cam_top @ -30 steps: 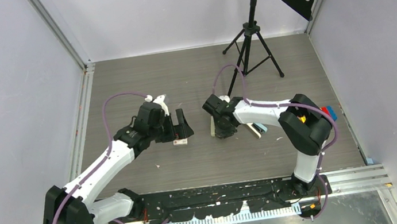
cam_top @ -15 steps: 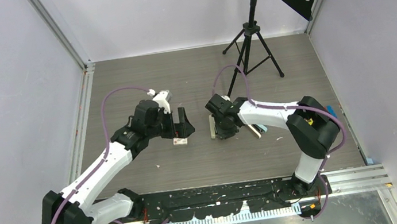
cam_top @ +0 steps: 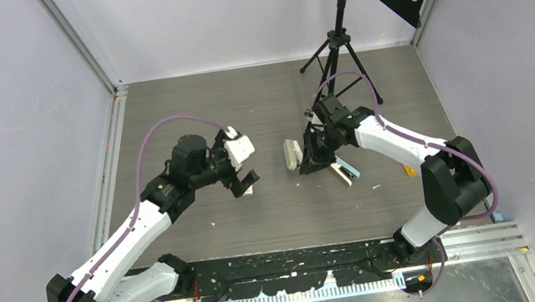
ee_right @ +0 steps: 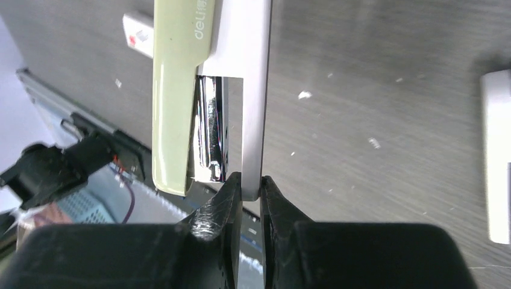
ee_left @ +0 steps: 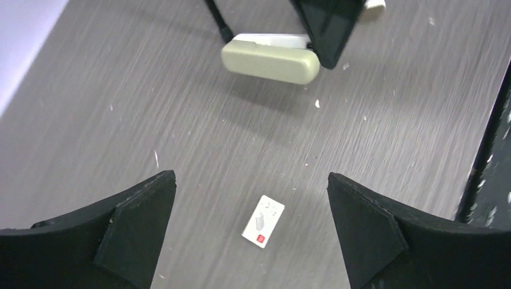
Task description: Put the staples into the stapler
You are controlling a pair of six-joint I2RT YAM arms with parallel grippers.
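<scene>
At the left gripper (ee_left: 250, 180): gapes wide, grips nothing, hangs above the table (cam_top: 243, 107). In the left wrist view, down between the two black fingers (ee_left: 135, 226) and touching neither: the staple box (ee_left: 263, 221), small, flat and white, red mark at one end, lying on the grey wood-grain surface. From above, only a sliver of that box visible, just under the fingertips.

At the right gripper (ee_right: 250, 188): pinches tight on the stapler (ee_right: 175, 90), clamping one end of its thin grey base plate. Pale green top, with a chrome channel showing in the gap between top and base. Sticks out from the fingers toward the left arm. In the left wrist view, casts a shadow on the table slightly apart from its body, so seems raised off the surface; cannot say for sure. Whether any strip sits in the chrome channel: cannot tell.

Between stapler and staple box: bare table, the two near each other but not touching.

Just beside the right gripper, on its outer side: a second stapler (cam_top: 346, 171), white with a pale blue edge, lying flat. Further back: a black tripod (cam_top: 336, 52), standing on the table.
</scene>
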